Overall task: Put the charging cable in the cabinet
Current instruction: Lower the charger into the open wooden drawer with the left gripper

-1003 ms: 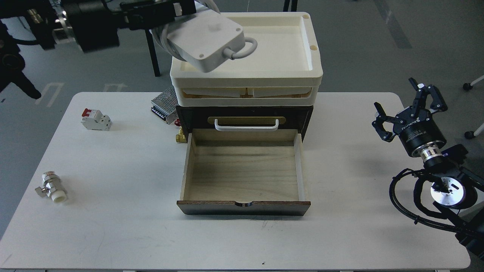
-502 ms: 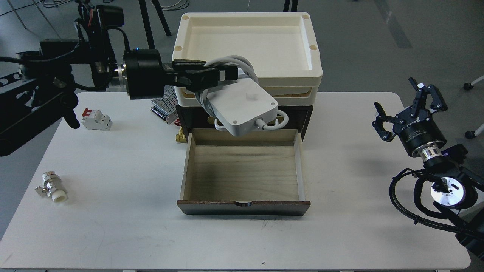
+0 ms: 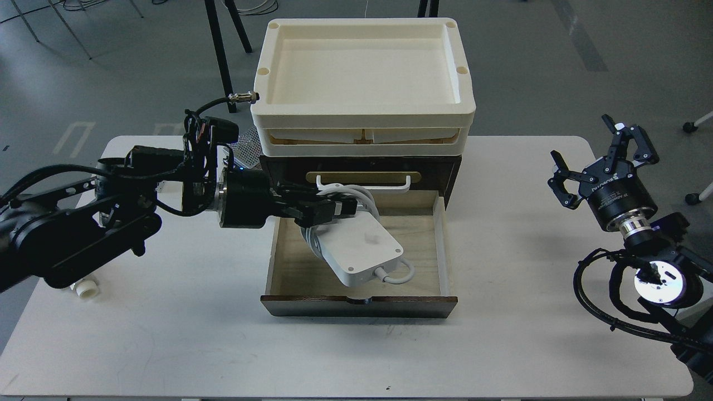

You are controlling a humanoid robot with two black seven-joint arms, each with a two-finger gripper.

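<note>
my left gripper [image 3: 326, 207] clamped on charging cable [image 3: 361, 250] | dropped from above the trays, brick now just below-right of it inside open cabinet [image 3: 359, 306] drawer | release next, I judge | right gripper [image 3: 599, 159] spread, idle

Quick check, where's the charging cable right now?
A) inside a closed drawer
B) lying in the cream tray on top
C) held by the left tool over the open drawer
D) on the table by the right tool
C: the left tool grips the charging cable by its coiled cord end, with the white brick tilted over the pale interior of the cabinet drawer, which is pulled open.
</note>
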